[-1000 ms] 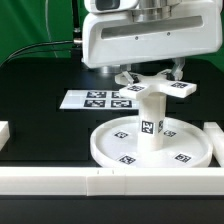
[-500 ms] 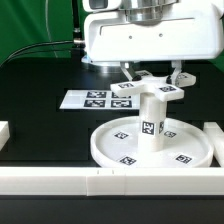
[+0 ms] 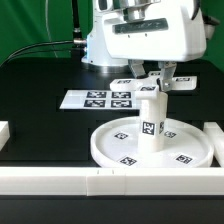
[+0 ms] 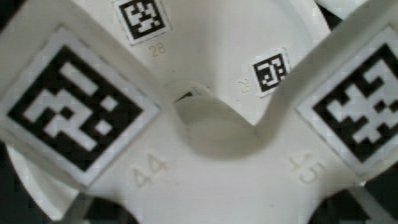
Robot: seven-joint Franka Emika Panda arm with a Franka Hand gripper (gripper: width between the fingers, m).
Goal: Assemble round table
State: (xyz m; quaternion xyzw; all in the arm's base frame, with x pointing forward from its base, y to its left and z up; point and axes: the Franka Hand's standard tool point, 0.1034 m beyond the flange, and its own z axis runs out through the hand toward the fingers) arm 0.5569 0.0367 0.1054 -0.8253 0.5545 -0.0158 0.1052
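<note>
The large rimmed round disc [image 3: 103,149] lies flat on the black table, tags facing up. The short cylindrical post [image 3: 150,122] stands upright at its centre. The cross-shaped four-armed piece [image 3: 128,86] sits on top of the post, arms level. My gripper [image 3: 160,78] reaches down from above and is shut on this piece at its middle. In the wrist view the cross-shaped piece [image 4: 214,130] fills the picture with its tagged arms. My fingertips show at the bottom corners there. The joint between the piece and the post is hidden.
The marker board [image 3: 98,98] lies flat behind the disc on the exterior view's left. A long white border rail [image 3: 100,181] runs along the front, with rail ends at the left [image 3: 3,132] and right [image 3: 214,135]. A green backdrop stands behind.
My wrist has turned and the hand's body has swung toward the exterior view's right. The cross-shaped piece has turned with it on top of the post. Disc and post stay put.
</note>
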